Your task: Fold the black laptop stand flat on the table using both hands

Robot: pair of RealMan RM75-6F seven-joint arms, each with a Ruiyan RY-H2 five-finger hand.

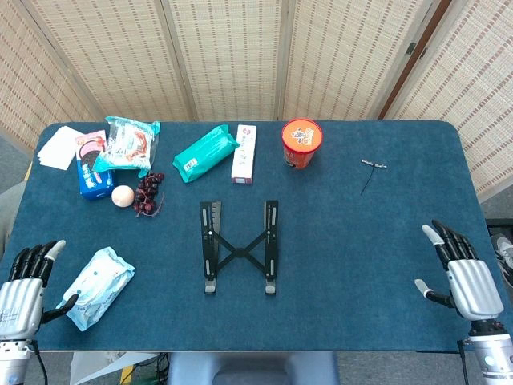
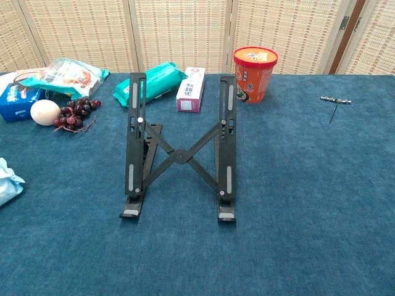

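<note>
The left hand point(image 1: 22, 290), silver-backed with black fingers, hovers above the near left corner of the dark blue felt-covered table point(image 1: 361, 265); its fingers are spread apart and hold nothing, the thumb tip seen just beside a pale blue and white soft plastic pack point(image 1: 98, 286). The right hand point(image 1: 463, 277) hovers at the near right edge, fingers likewise apart and empty, palm down. Neither hand shows in the chest view.

Between them, well apart from both, the black metal laptop stand point(image 1: 239, 245) sits in the middle of the table. In the chest view its two long rails rise tilted toward the back, joined by a crossed brace point(image 2: 179, 155), with the small front lips resting on the cloth; it is propped up, not flat.

Behind the stand, along the far side, lie a teal plastic wipes pack point(image 1: 205, 152), a white and pink carton point(image 1: 244, 153) and a round orange-red paper tub point(image 1: 301, 142). Further left are a bunch of dark red grapes point(image 1: 147, 195), a pale round fruit point(image 1: 123, 195) touching the grapes, a blue biscuit packet point(image 1: 93, 164), a clear snack bag point(image 1: 127, 144) and a white folded napkin point(image 1: 61, 147). A small metal corkscrew-like tool point(image 1: 371, 168) lies alone toward the far right
</note>
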